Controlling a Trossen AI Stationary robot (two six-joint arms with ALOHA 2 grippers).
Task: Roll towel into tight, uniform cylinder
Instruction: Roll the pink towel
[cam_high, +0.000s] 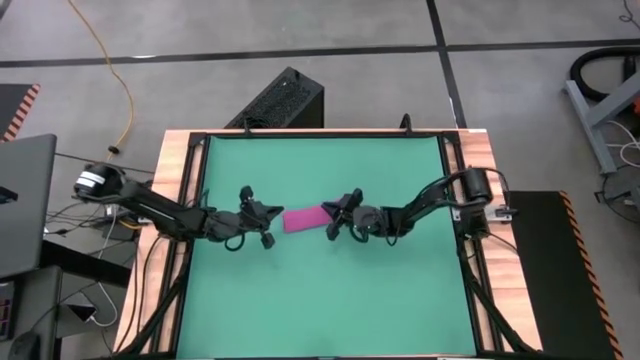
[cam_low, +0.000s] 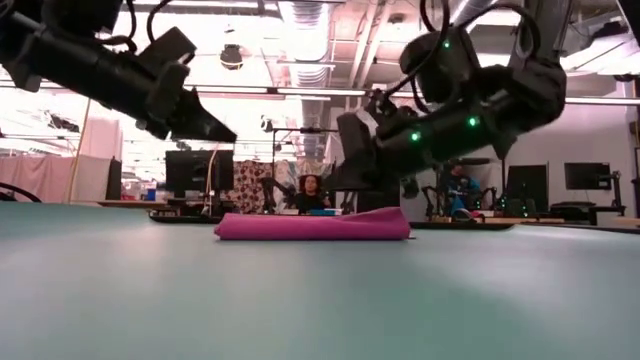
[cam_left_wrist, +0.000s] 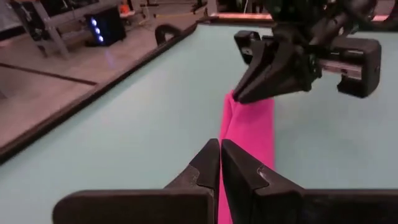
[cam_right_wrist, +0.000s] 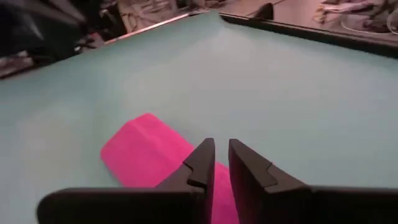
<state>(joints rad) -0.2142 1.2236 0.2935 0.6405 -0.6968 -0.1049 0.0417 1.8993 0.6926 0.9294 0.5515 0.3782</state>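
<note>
**Towel flat between both hands, nothing gripped — the roll could go loose or skewed**

I start with the green mat (cam_high: 330, 300) that covers the tabletop: it is smooth, so I expect the cloth to slide on it rather than curl if I push sideways without pressing down.

On it lies the towel (cam_high: 303, 218), a flattened pink band, folded but not yet a cylinder as far as I can judge. It sits directly between my two hands, its long axis running from one to the other. I cannot make out the white tag in any view.

My right hand (cam_high: 333, 224) is at the towel's near end, just above the cloth; its fingers (cam_right_wrist: 200, 163) stand a narrow slit apart and hold nothing. If I bring them together too high, I judge they will pinch only the top layer and drag the fold open.

My left hand (cam_high: 266, 226) hangs just short of the opposite end, off the mat, with its fingers (cam_left_wrist: 210, 163) pressed together and empty. Being closed, it cannot take hold; lowering it as it is may shove the cloth toward the right hand and bunch it.

With uneven holds at the two ends, the roll would likely taper.
</note>
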